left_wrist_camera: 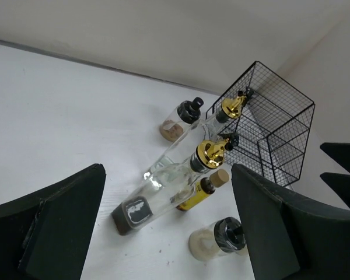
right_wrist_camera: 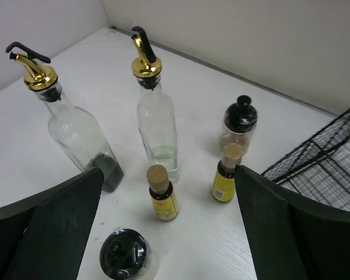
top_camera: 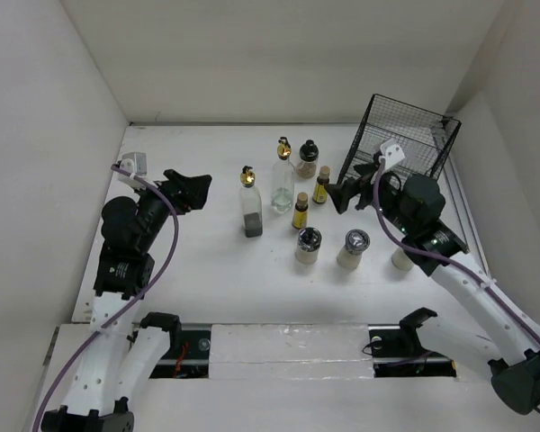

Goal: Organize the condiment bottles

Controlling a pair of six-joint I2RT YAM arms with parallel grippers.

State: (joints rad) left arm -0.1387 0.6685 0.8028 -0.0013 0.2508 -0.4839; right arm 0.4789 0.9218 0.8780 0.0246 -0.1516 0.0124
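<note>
Light was bright, even, from above; condiment bottles (top_camera: 252,211) cast faint soft shadows. White table (top_camera: 207,279) looked washed out. Gold pourer (left_wrist_camera: 210,153) showed glare. Frames were sharp.

The left arm (top_camera: 126,243) rises bent from the near edge, and the left gripper (top_camera: 201,189) points right toward the middle, jaws spread apart and holding nothing. The right arm (top_camera: 459,279) angles in from the opposite side. The right gripper (top_camera: 340,198) faces left, jaws wide and empty.
</note>
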